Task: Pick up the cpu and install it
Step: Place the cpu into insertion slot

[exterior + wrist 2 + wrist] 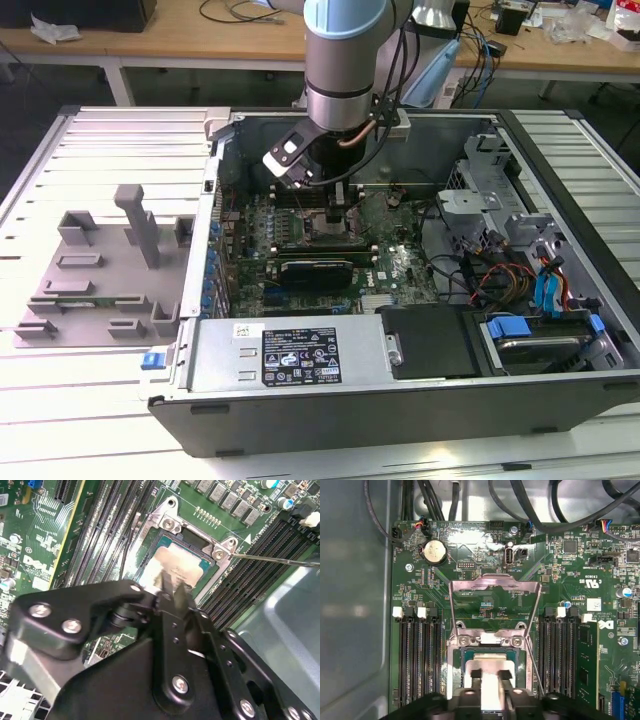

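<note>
You are looking at the cpu (490,659) lying flat in the socket (167,525) of the green board (560,570), directly beneath the tips of the gripper (175,587). The fingers (476,675) are standing parted by a narrow gap, narrower than the chip itself, and they are gripping nothing that shows. You cannot tell whether the tips are touching the metal top.

You are probably dealing with a light, stiff little plate. Its smooth top is likely slippery, and the underside contacts and the socket beneath are likely fragile. Two opposite edges look like the safest hold, with the chip kept level and never forced down.

Just beyond the fingertips the load plate (495,581) is standing hinged up, and the thin retaining lever (270,559) is hanging free beside it. Memory slots (417,655) are running along either side of the hand, and the open computer case (400,400) is surrounding it all.
</note>
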`<state>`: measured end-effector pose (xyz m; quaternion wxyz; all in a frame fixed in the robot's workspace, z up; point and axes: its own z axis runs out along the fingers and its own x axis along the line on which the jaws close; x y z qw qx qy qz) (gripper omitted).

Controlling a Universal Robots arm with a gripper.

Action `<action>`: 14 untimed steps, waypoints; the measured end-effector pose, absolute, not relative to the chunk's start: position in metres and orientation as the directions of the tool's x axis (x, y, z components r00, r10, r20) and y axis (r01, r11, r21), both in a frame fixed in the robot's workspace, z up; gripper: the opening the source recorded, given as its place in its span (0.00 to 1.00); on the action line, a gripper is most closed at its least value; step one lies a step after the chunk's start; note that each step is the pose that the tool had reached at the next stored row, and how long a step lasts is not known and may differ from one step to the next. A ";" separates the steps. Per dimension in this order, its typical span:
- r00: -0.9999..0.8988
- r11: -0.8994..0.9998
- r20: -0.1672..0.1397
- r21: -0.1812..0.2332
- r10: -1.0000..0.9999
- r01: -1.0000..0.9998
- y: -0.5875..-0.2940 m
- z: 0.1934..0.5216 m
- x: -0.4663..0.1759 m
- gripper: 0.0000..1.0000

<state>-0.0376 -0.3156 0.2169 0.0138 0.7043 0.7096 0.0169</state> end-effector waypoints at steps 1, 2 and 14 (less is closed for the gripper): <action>-0.008 0.007 0.004 0.043 1.000 0.999 -0.316 0.217 -0.038 0.23; -0.008 0.007 0.004 0.043 1.000 0.999 -0.316 0.217 -0.038 0.16; -0.007 0.007 0.004 0.013 1.000 1.000 -0.316 0.217 -0.035 0.11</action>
